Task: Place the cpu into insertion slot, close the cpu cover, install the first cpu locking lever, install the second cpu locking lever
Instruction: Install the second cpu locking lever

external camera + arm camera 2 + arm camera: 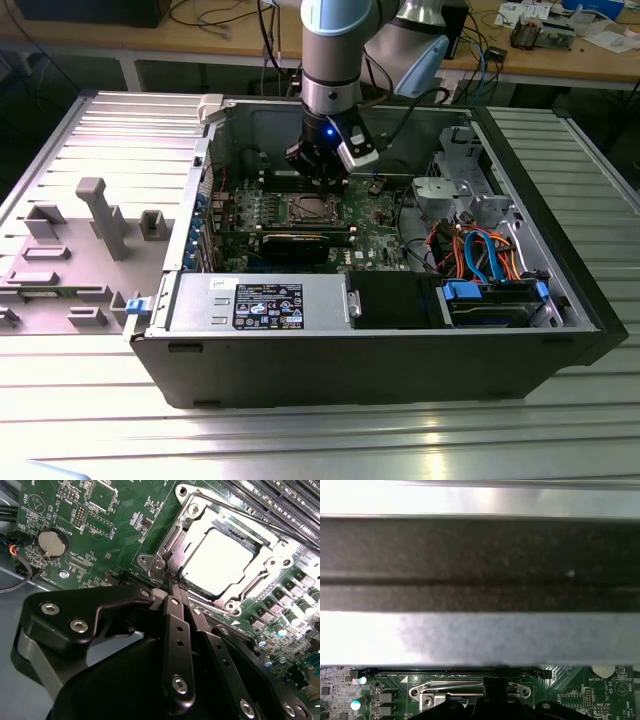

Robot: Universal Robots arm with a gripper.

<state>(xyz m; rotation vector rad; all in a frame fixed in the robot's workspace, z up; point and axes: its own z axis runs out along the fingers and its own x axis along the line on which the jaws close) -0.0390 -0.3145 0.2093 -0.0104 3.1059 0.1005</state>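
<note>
The cpu (220, 562), with its silver-grey top, lies in the insertion slot (307, 208) on the green board. The silver cpu cover (195, 507) lies flat around it, its frame also showing in the first wrist view (450, 687). My gripper (175, 582) is shut, with its black fingertips pressed together at one corner of the cover frame. I cannot tell whether a thin lever is between them. In the exterior view the gripper (325, 178) hangs just behind the socket inside the open computer case.
Long black memory slots (280, 500) run beside the socket. A coin battery (53, 541) sits on the board. A black card (295, 245), the labelled power supply (268, 305), the drive cage with cables (490, 250) and the case walls hem in the arm.
</note>
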